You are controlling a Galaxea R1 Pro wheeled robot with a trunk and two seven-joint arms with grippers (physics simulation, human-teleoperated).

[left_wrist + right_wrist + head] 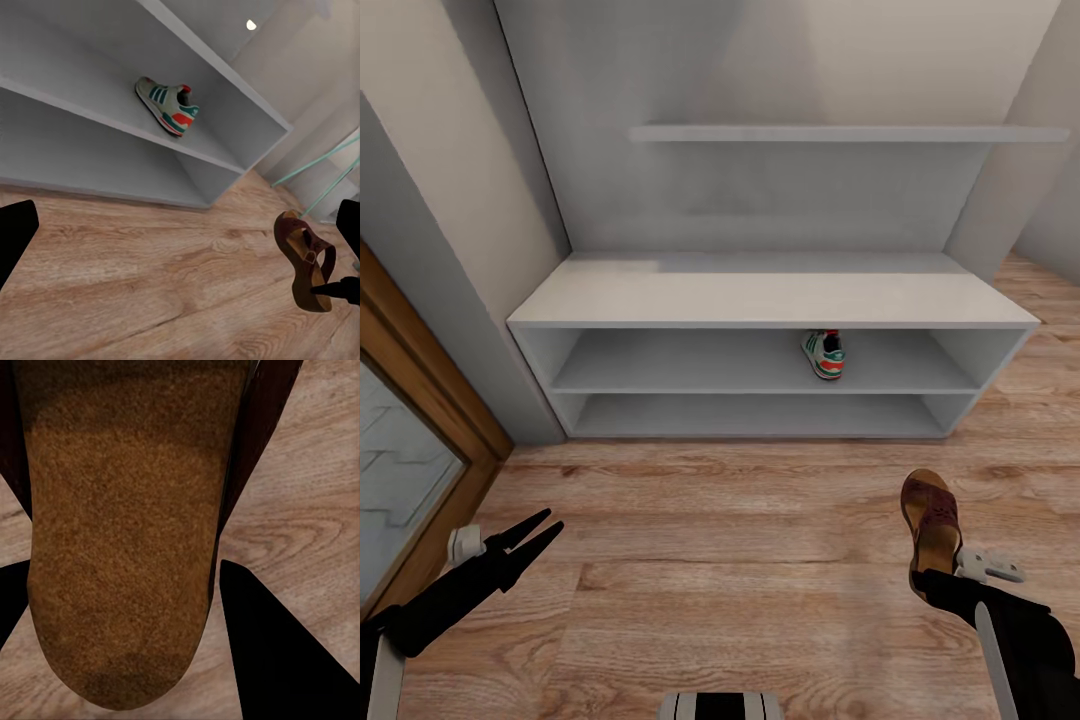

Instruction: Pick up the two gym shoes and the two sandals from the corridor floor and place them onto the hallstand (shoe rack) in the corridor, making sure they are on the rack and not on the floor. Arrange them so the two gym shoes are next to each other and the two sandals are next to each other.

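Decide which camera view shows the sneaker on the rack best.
The left wrist view: the sneaker lies side-on on the rack's upper shelf, stripes and sole clear. The head view shows it small, heel toward the camera.

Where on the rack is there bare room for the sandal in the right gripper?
The hallstand top is bare. On the upper shelf, room lies either side of the gym shoe, widest on its left. The lower shelf looks bare. The right gripper holds the sandal.
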